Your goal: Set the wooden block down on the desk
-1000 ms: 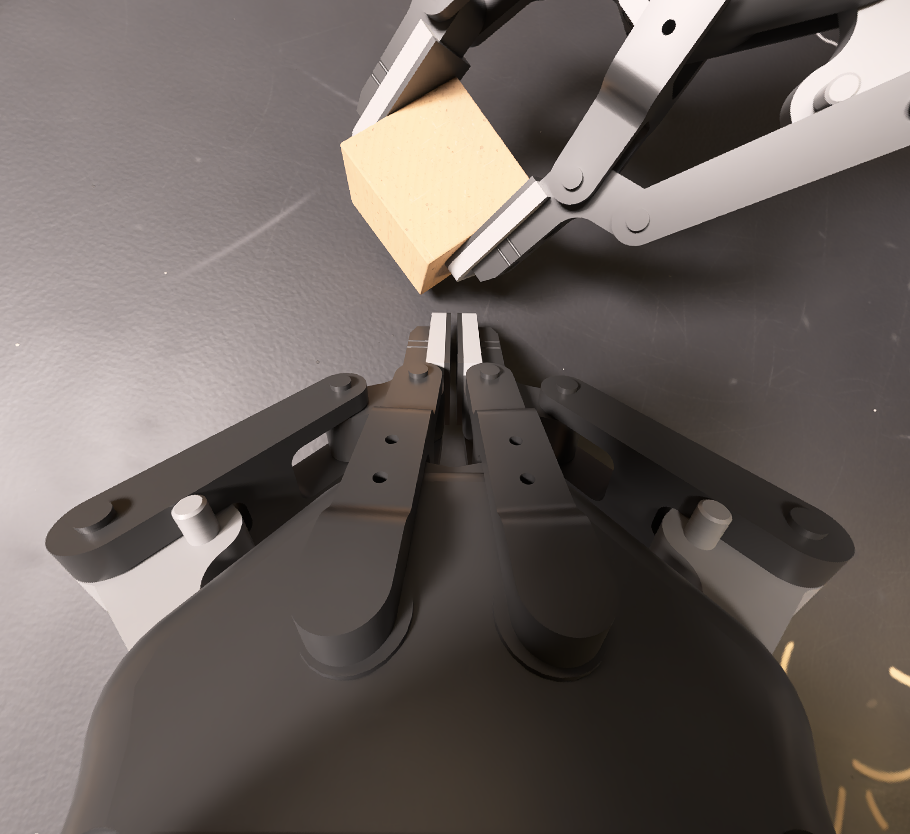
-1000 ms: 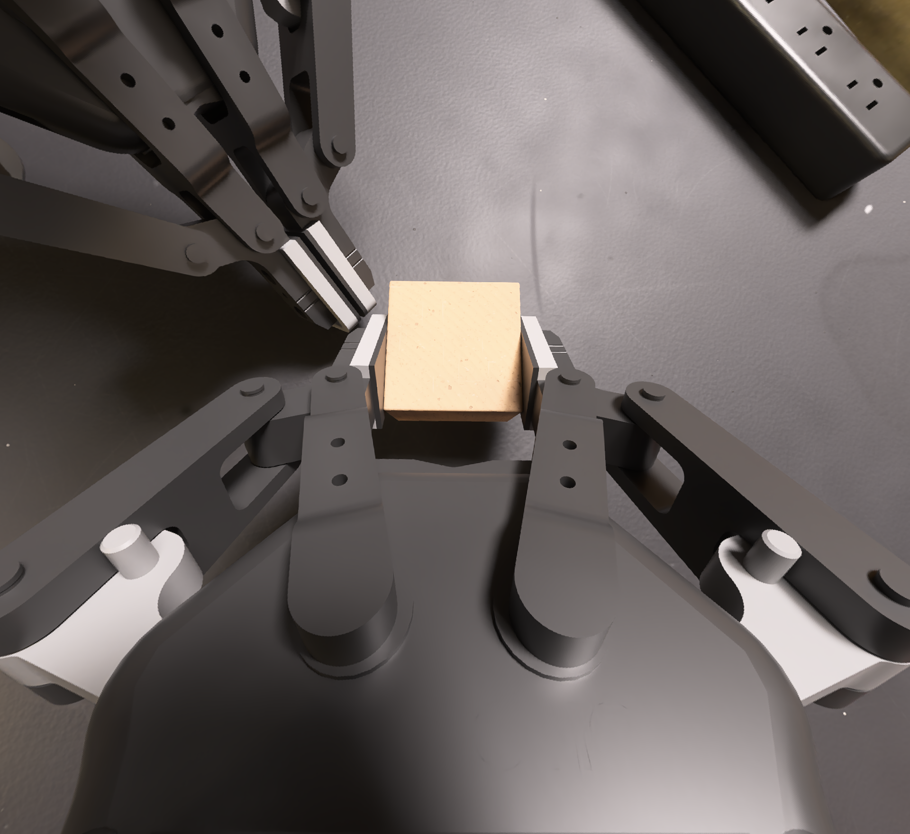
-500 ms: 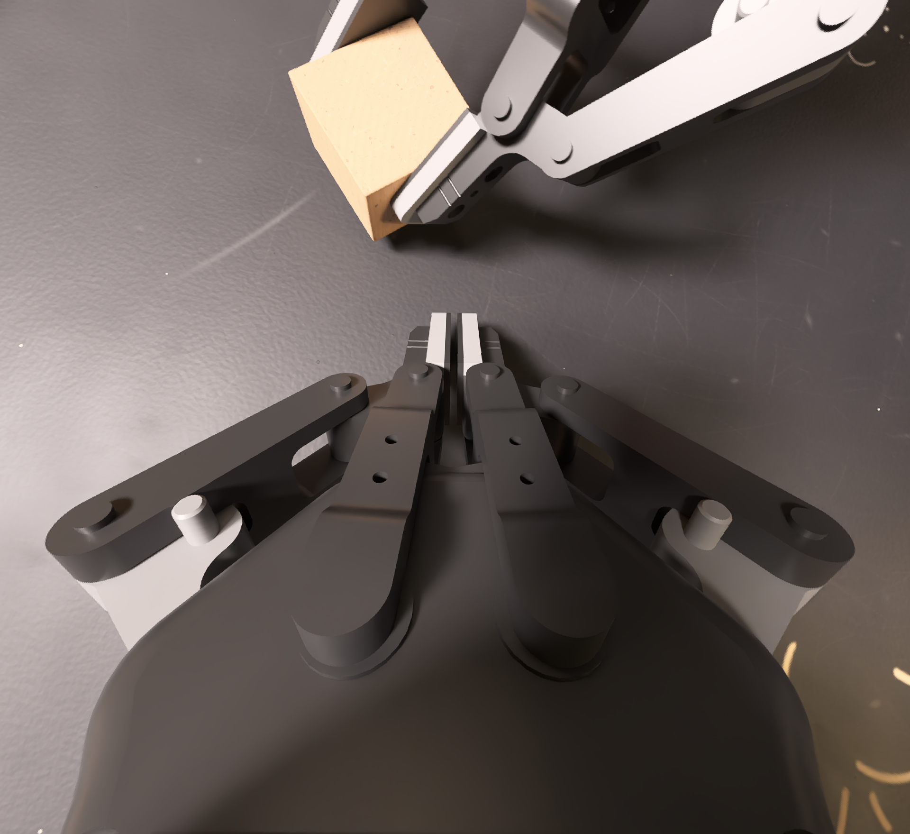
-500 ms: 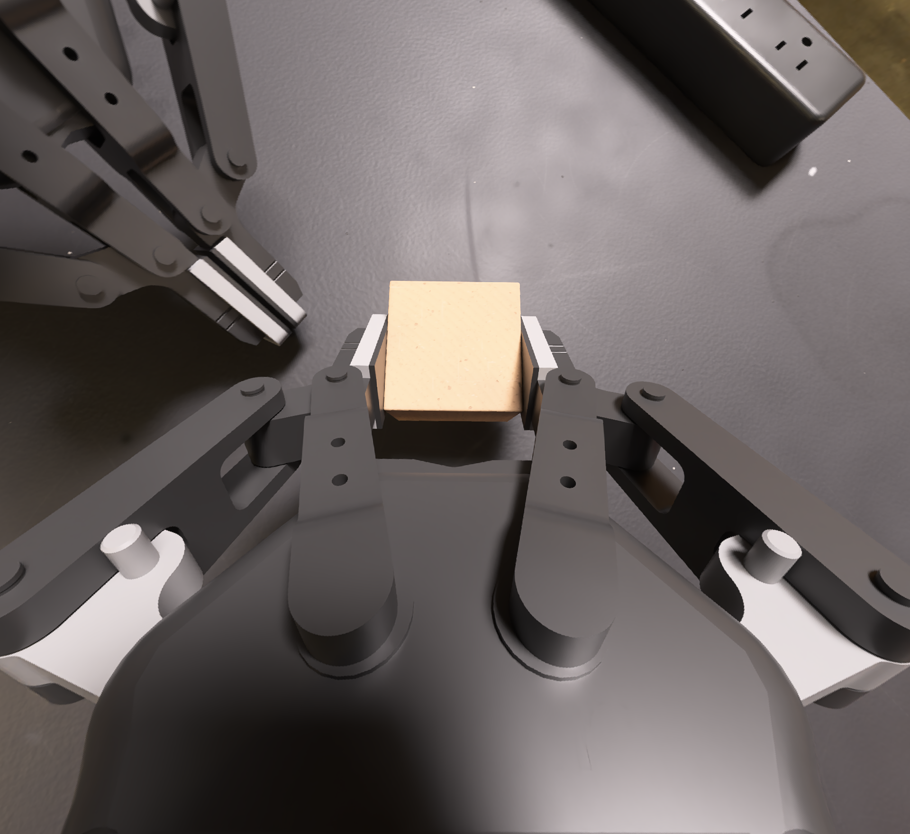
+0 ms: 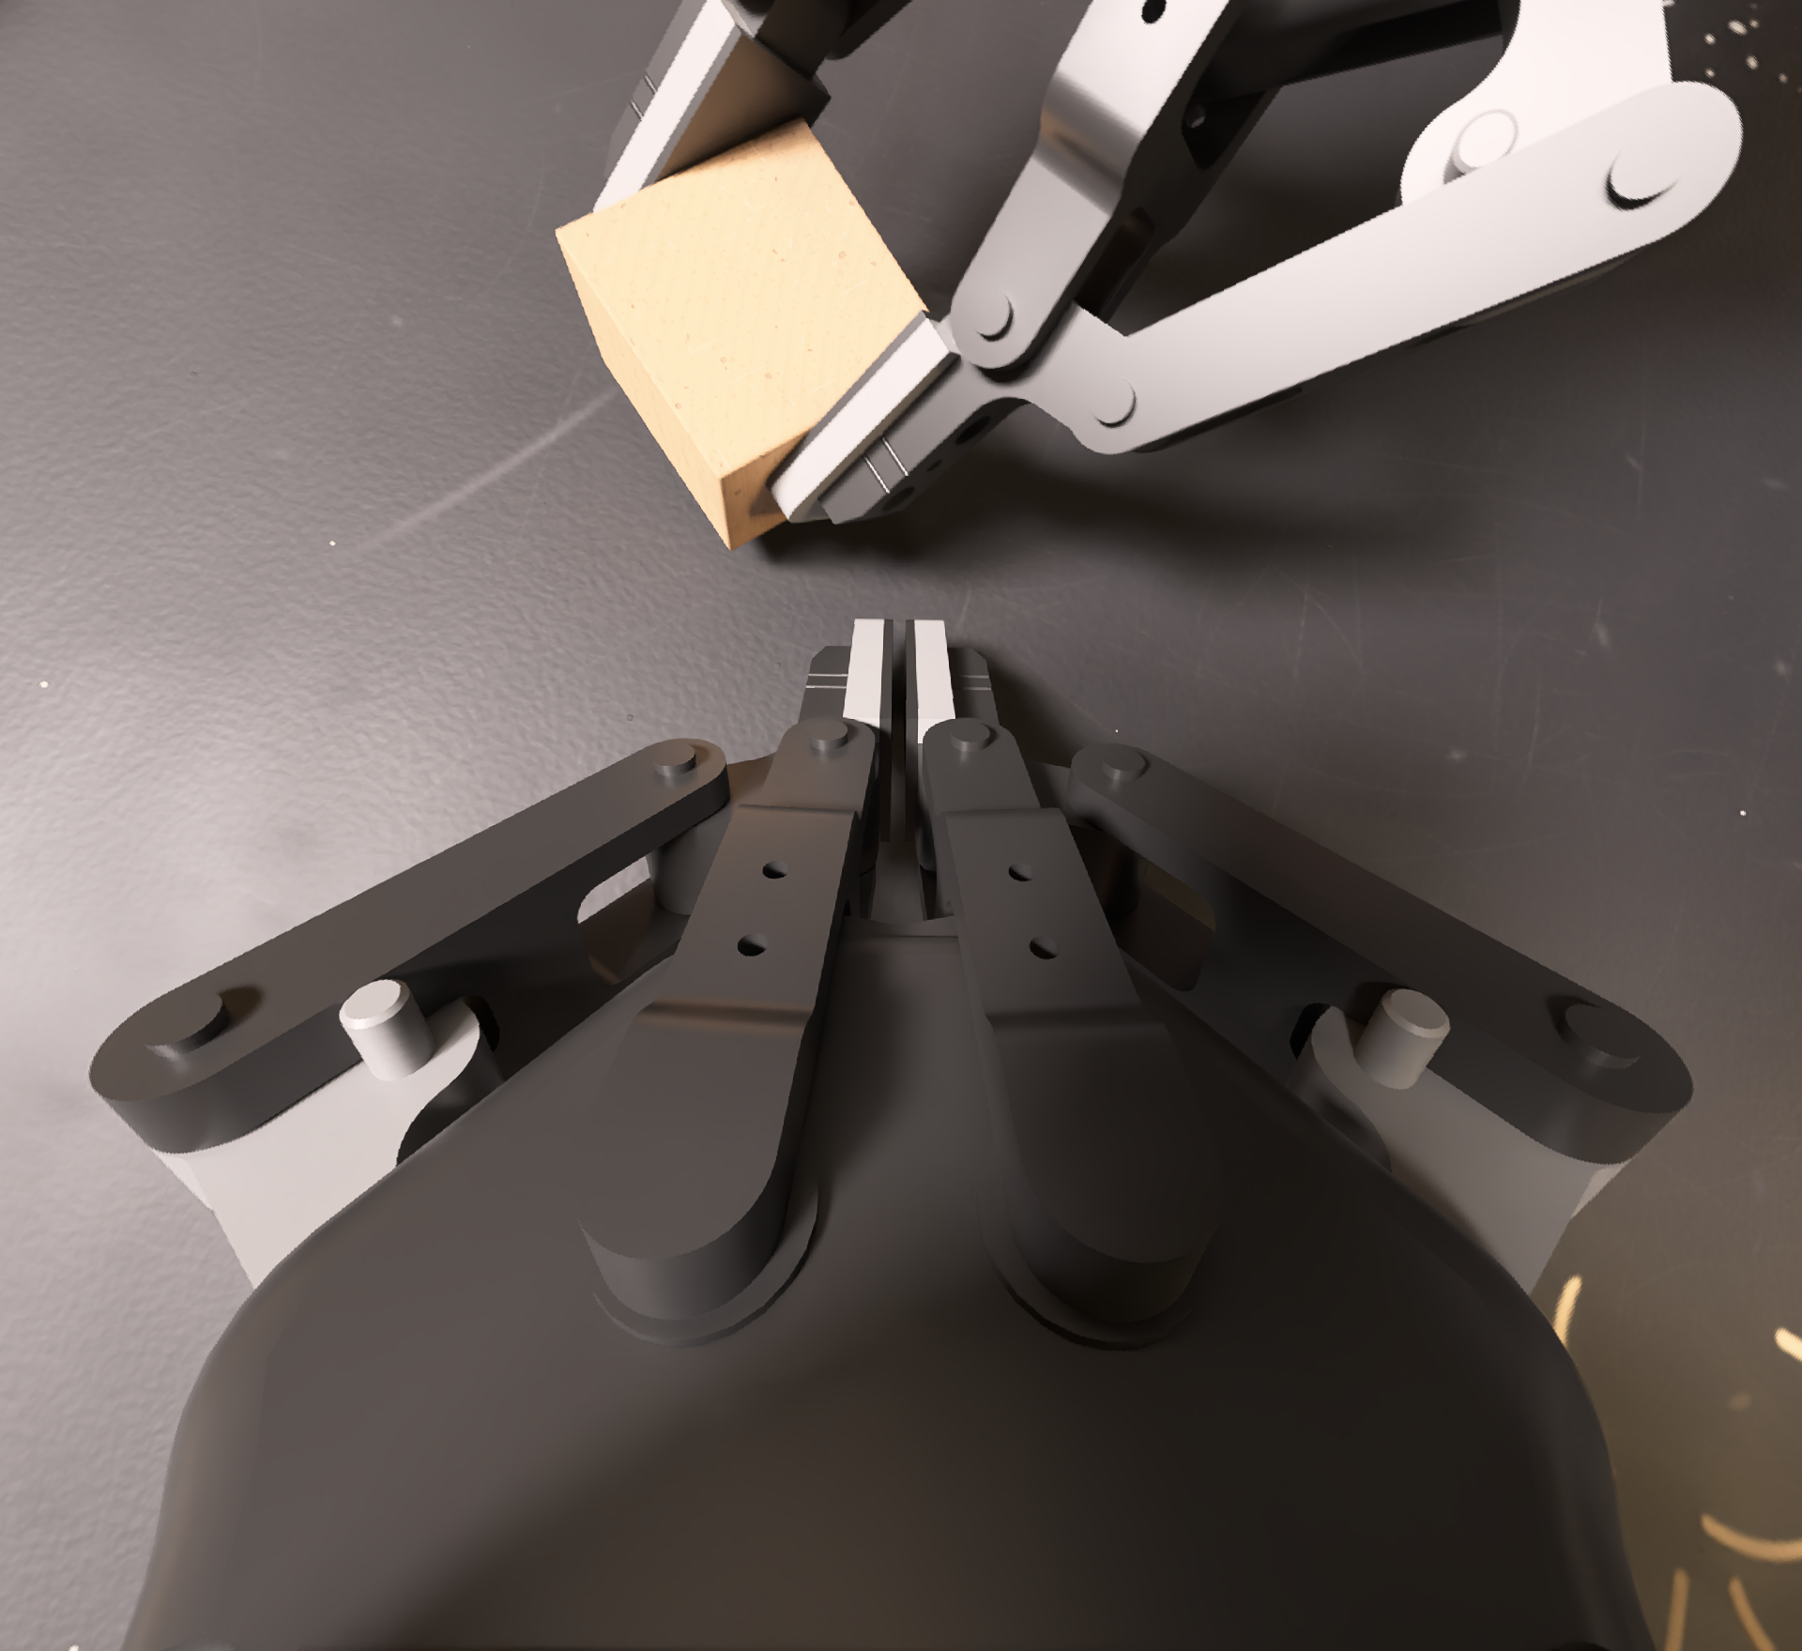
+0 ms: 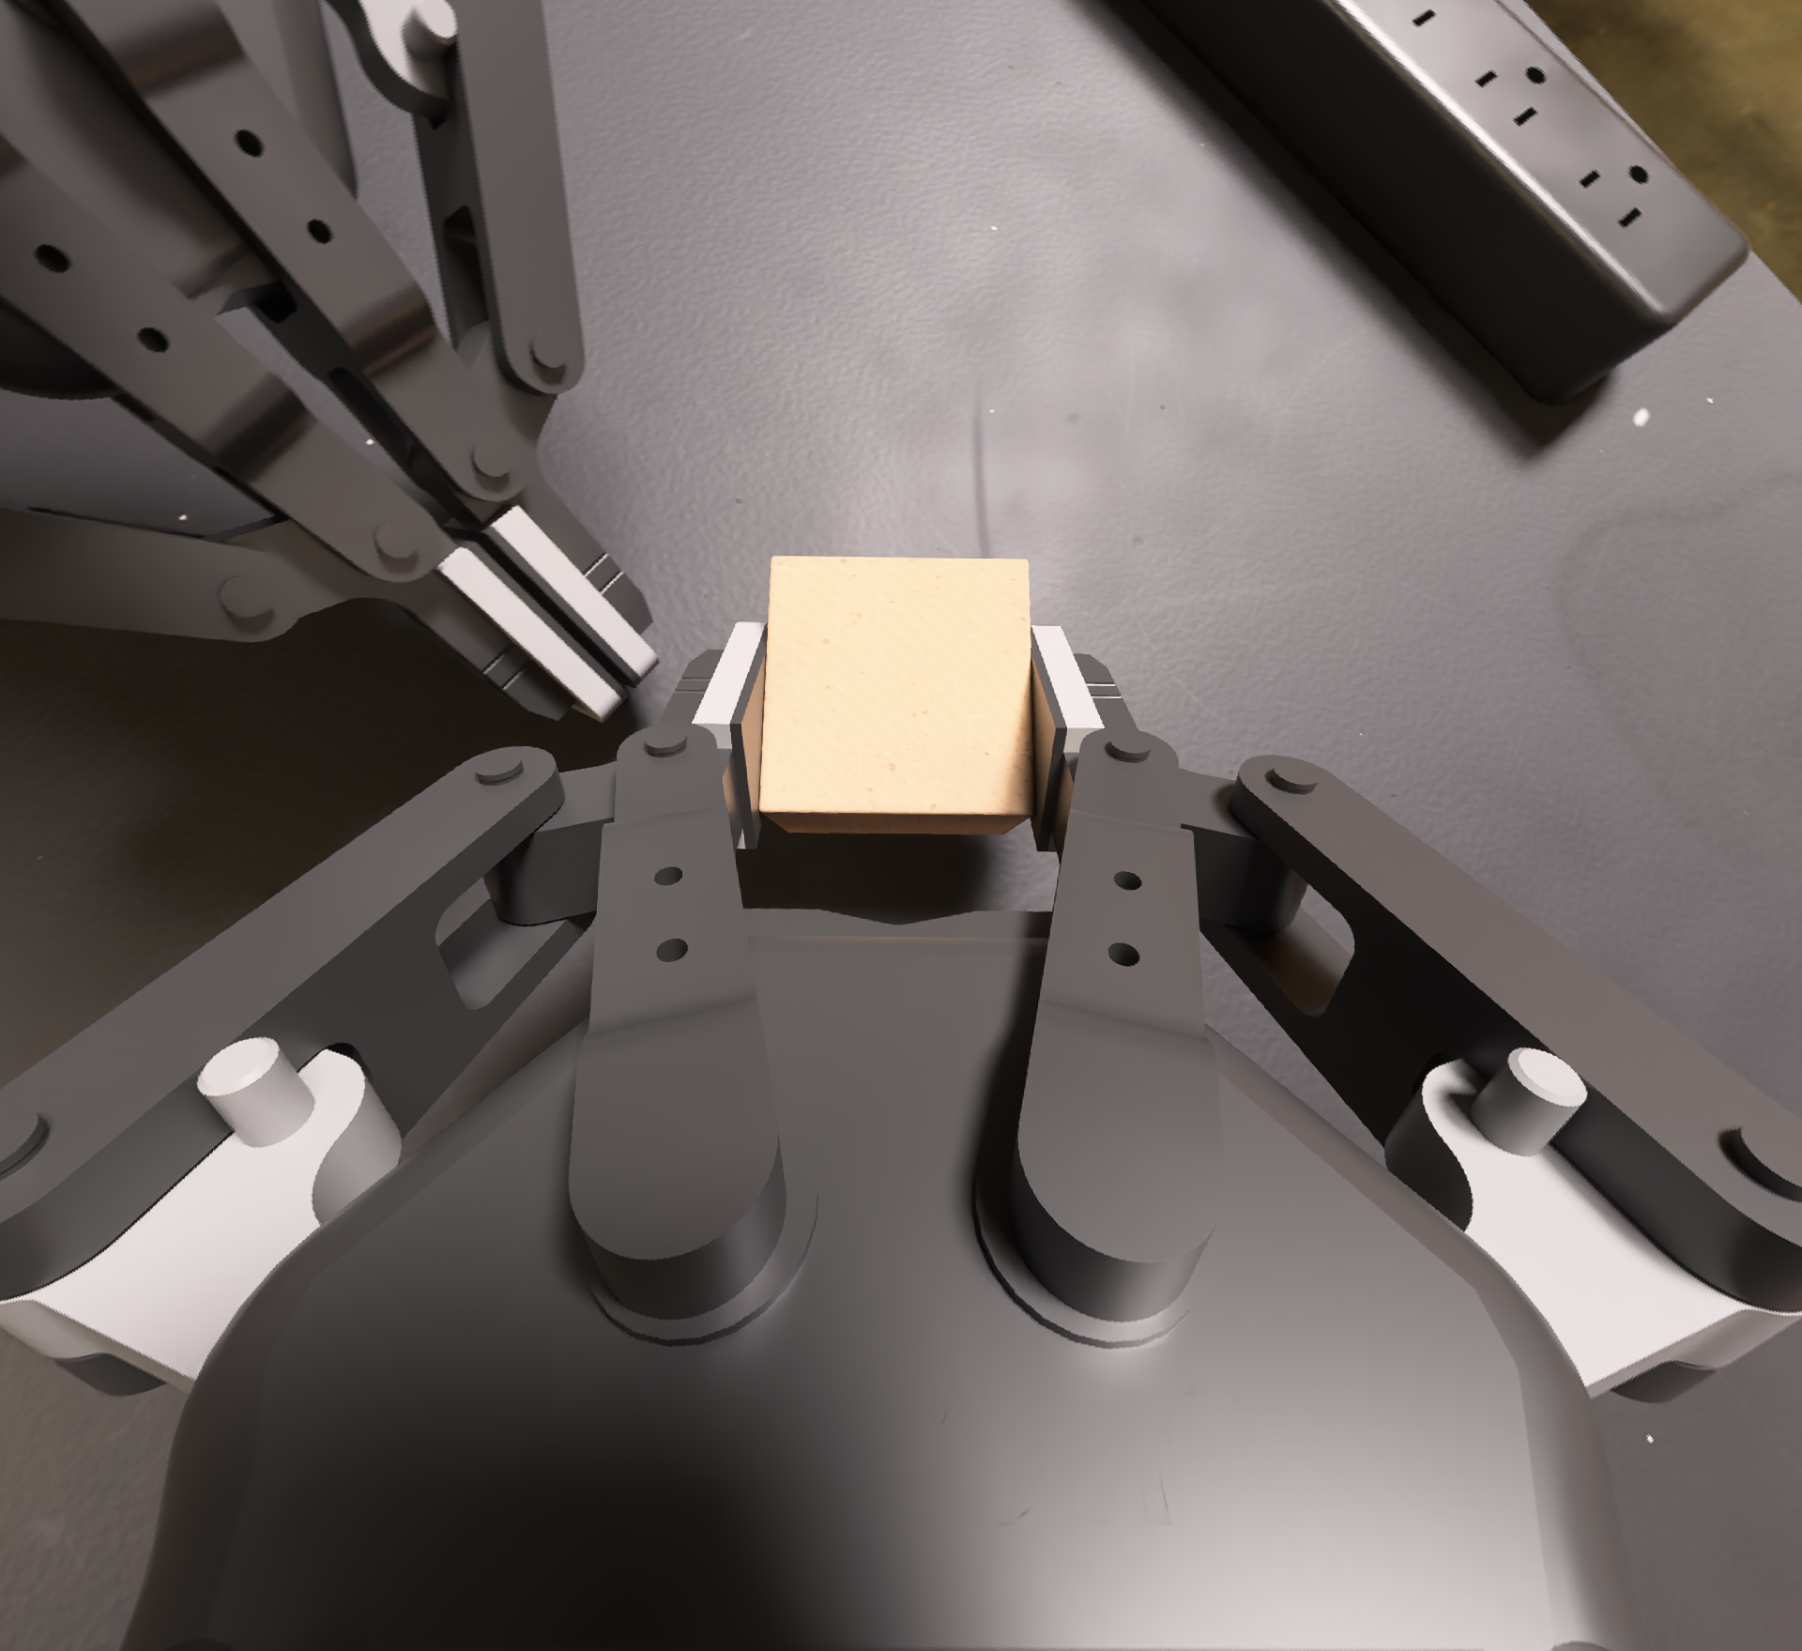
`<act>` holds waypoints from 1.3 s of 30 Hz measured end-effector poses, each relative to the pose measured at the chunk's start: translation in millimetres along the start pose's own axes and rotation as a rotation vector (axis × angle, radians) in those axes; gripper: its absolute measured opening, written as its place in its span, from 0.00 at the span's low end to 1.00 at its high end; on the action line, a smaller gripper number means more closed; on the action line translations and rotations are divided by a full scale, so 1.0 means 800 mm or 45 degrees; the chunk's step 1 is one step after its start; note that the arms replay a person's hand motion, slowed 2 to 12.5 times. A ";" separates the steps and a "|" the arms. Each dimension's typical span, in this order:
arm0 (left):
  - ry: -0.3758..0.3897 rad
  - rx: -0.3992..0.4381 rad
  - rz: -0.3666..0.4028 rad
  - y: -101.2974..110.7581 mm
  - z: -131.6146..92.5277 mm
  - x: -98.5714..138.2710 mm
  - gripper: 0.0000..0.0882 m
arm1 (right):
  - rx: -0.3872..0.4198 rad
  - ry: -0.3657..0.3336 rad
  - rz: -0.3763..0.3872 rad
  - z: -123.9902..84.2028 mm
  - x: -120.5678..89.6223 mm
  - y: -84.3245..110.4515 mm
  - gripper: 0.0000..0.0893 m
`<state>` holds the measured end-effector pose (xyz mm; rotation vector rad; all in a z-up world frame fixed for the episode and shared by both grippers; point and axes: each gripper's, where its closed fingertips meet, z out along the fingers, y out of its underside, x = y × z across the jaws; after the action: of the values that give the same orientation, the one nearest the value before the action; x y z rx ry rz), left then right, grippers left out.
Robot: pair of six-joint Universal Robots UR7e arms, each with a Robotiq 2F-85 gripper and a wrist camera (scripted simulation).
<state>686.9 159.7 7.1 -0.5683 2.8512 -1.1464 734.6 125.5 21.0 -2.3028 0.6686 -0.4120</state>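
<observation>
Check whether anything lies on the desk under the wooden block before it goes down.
Nothing visible does. The wooden block, held by the right gripper, hangs over bare desk. The left gripper, jaws shut, sits beside it; the power strip lies farther off.

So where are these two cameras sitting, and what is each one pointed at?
Left wrist view: sits on the left hand, looking along its shut fingers down at the desk; beyond, the right hand grips the block.
Right wrist view: sits on the right hand, looking down past the block it holds to the desk and a power strip; the left hand shows at left.
Shared: both hands, block, desk.
</observation>
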 end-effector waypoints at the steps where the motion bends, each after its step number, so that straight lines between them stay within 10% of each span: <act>1: 0.000 0.000 0.000 0.000 0.000 0.000 0.02 | 0.001 -0.010 -0.007 0.000 -0.002 0.000 0.47; 24: -0.011 -0.002 0.010 0.000 0.000 0.000 0.03 | -0.017 0.050 0.091 -0.003 0.029 0.007 0.47; 39: -0.013 0.001 0.011 0.000 0.000 0.000 0.03 | 0.000 -0.072 -0.010 -0.001 -0.009 0.000 0.47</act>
<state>687.0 159.6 7.2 -0.5597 2.8419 -1.1405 728.4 129.6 20.6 -2.3091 0.6313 -0.3489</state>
